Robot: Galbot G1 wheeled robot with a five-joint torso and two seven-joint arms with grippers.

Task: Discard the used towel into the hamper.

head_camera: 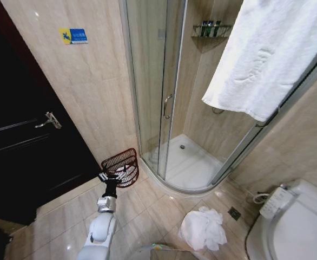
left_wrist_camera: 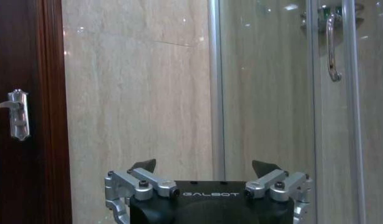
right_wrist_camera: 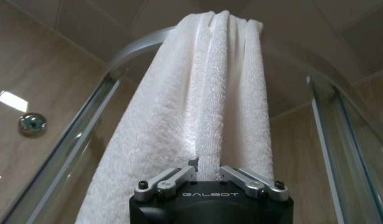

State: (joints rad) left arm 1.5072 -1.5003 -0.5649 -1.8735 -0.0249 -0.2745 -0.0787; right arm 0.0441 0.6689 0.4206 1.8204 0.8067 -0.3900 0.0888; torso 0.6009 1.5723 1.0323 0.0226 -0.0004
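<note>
A white towel [head_camera: 266, 54] hangs over the top rail of the shower enclosure at the upper right of the head view. In the right wrist view my right gripper [right_wrist_camera: 207, 168] is shut on a hanging fold of this towel [right_wrist_camera: 210, 93], just below the rail. A second white towel [head_camera: 203, 228] lies crumpled on the floor tiles near the toilet. The reddish-brown wire hamper [head_camera: 120, 162] stands on the floor between the dark door and the shower. My left gripper [head_camera: 111, 177] hovers well above the height of the hamper; its fingers [left_wrist_camera: 145, 165] stand open and hold nothing.
A dark door [head_camera: 18, 141] with a metal handle [head_camera: 49, 120] is on the left. The glass shower door [head_camera: 153, 81] and its raised tray [head_camera: 191, 162] are ahead. A toilet [head_camera: 296, 227] fills the bottom right corner, with a floor drain [head_camera: 234, 213] beside it.
</note>
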